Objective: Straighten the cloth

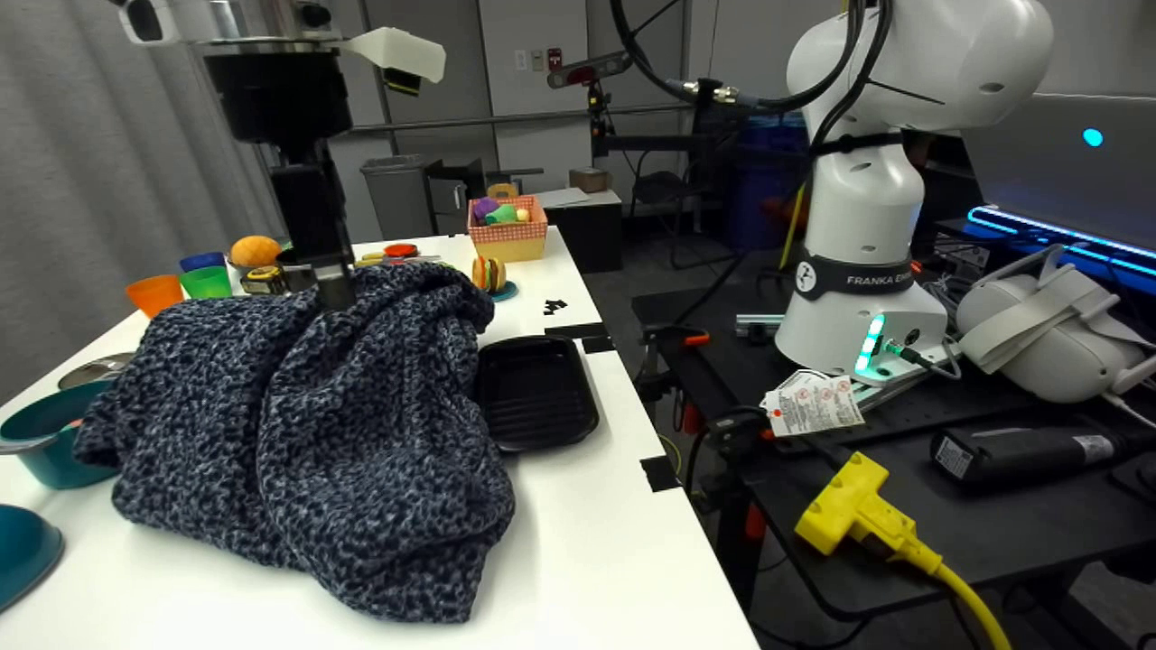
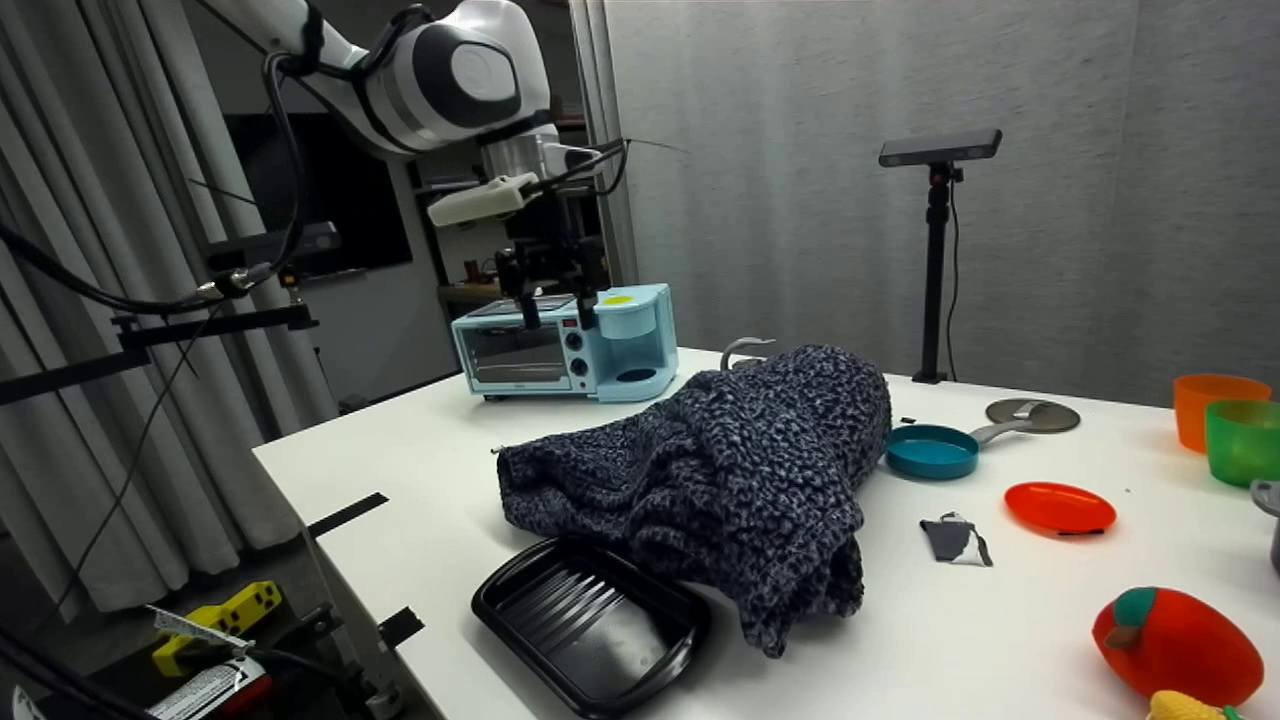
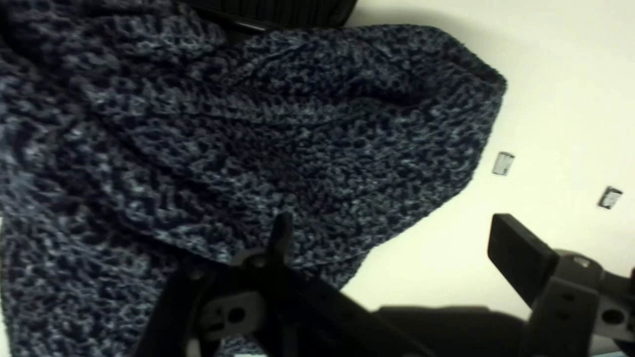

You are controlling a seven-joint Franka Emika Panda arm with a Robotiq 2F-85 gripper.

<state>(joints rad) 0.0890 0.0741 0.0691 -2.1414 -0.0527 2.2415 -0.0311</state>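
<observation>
The cloth, dark navy with white speckles, lies rumpled and heaped on the white table in both exterior views (image 1: 361, 451) (image 2: 740, 450). Folds run along it, and one end reaches out to a blunt corner. In the wrist view the cloth (image 3: 297, 148) fills the left and middle, with its edge running diagonally between the fingers. My gripper (image 3: 392, 228) is open and empty, one finger over the cloth and one over bare table. In the exterior views the gripper (image 1: 336, 289) (image 2: 558, 318) points down and hangs above the table near the cloth, apart from it.
A black tray (image 1: 537, 393) (image 2: 590, 625) sits against the cloth's side. A light blue toaster oven (image 2: 560, 345) stands behind the gripper in an exterior view. A teal pan (image 2: 932, 452), a red plate (image 2: 1060, 508), cups (image 2: 1245, 440) and a teal pot (image 1: 63, 451) surround the cloth.
</observation>
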